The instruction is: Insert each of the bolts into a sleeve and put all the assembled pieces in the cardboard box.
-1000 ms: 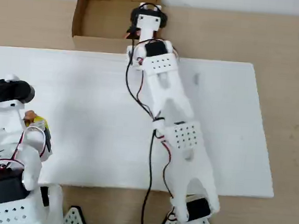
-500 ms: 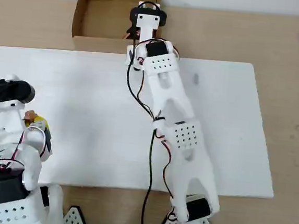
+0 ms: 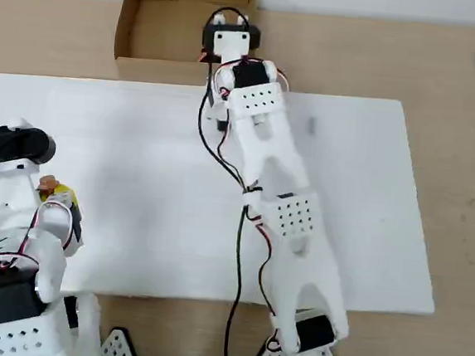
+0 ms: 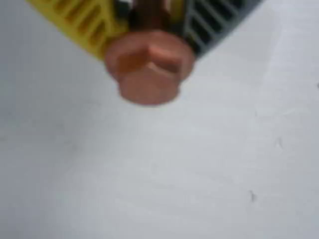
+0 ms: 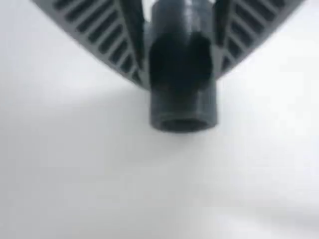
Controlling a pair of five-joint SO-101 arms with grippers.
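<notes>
Between the yellow and dark fingers of the left gripper (image 4: 149,30), a copper-coloured bolt (image 4: 148,67) was clamped, head outward, above the white board (image 3: 138,178) near its left edge. At the board's far edge, just short of the cardboard box (image 3: 127,27), the right gripper (image 5: 182,59) held a dark sleeve (image 5: 183,104), open end outward, over the white surface. Board lay on a tan wooden table (image 3: 463,164).

One copper bolt (image 4: 149,67) and one dark sleeve (image 5: 183,84) in the grippers, one cardboard box (image 3: 155,69).
</notes>
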